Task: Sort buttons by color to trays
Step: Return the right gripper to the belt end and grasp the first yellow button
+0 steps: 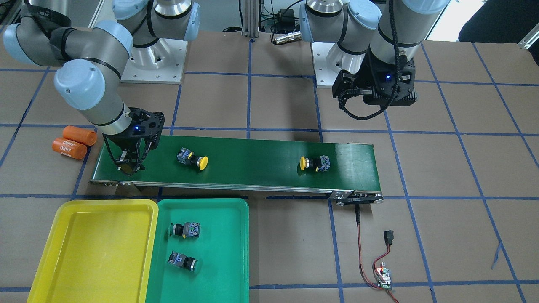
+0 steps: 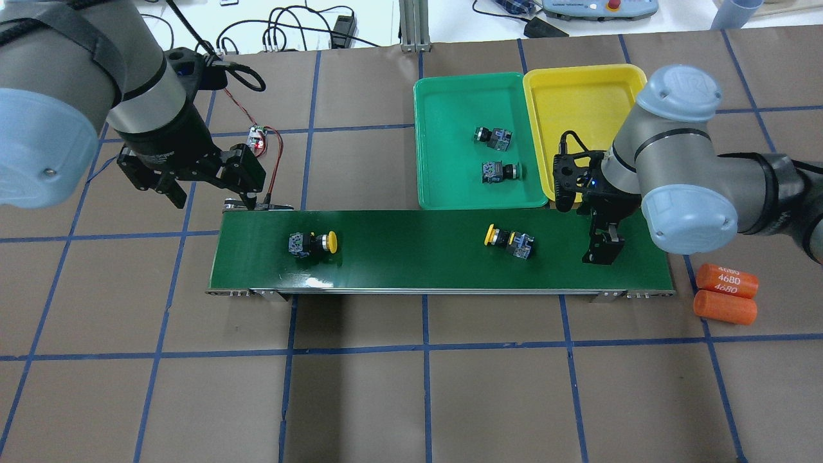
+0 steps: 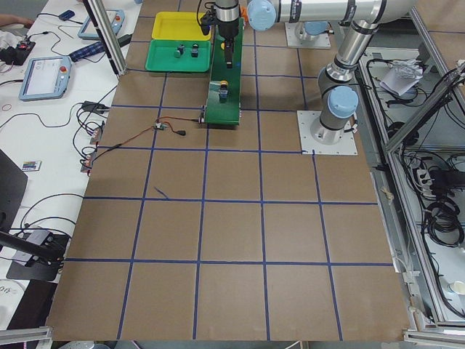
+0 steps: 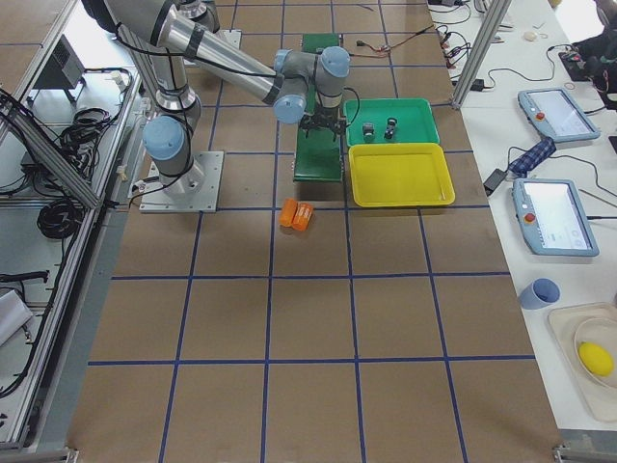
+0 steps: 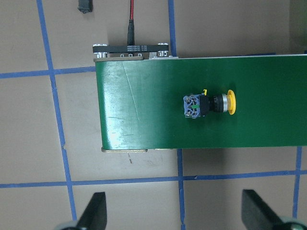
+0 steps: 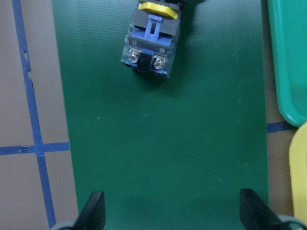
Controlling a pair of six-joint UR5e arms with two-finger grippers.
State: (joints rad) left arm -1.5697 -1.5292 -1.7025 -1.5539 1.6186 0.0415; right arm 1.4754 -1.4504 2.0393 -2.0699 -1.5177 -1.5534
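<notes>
Two yellow-capped buttons lie on their sides on the dark green conveyor belt (image 2: 418,257), one near its left end (image 2: 315,243) and one right of middle (image 2: 508,240). Two green-capped buttons (image 2: 493,137) (image 2: 500,171) lie in the green tray (image 2: 443,161). The yellow tray (image 2: 582,116) beside it holds nothing. My right gripper (image 2: 601,247) is open and empty, low over the belt's right end, with the nearer yellow button (image 6: 151,45) ahead of it. My left gripper (image 2: 193,186) is open and empty, above the table by the belt's left end. Its wrist view shows the other yellow button (image 5: 208,104).
Two orange cylinders (image 2: 726,281) (image 2: 724,307) lie on the table right of the belt. A small circuit board (image 2: 257,136) with red and black wires sits beyond the belt's left end. Both trays stand against the belt's far edge.
</notes>
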